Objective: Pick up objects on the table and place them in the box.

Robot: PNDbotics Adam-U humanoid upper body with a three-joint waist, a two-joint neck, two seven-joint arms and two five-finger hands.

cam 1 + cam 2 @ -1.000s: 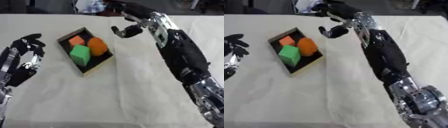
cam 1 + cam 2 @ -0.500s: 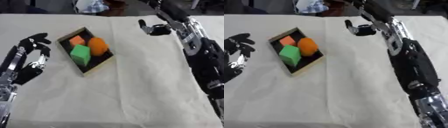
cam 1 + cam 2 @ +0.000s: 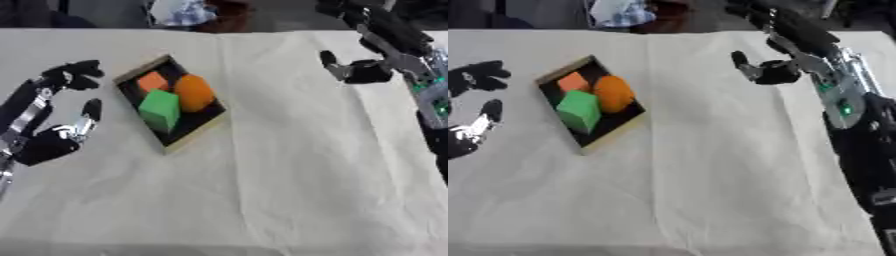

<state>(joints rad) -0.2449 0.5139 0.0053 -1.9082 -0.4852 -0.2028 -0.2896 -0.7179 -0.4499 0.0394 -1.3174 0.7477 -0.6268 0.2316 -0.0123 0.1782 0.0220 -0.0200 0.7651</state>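
Observation:
A shallow black box with a pale wooden rim (image 3: 197, 134) lies askew on the left half of the table. Inside it sit a green block (image 3: 160, 109), an orange ball (image 3: 194, 92) and a small orange-red block (image 3: 152, 81). My right hand (image 3: 363, 71) hovers over the table's upper right, well clear of the box, fingers relaxed and holding nothing. My left hand (image 3: 54, 120) hovers open at the left edge beside the box, fingers spread upward and empty.
A cream cloth (image 3: 262, 190) covers the whole table, with creases down the middle. Beyond the far edge lies a bluish-white bundle (image 3: 182, 11) next to dark shapes. No loose objects show on the cloth outside the box.
My right arm has swung away from the box toward the right and upward. The left hand has stayed at the left edge. The box's contents have not moved.

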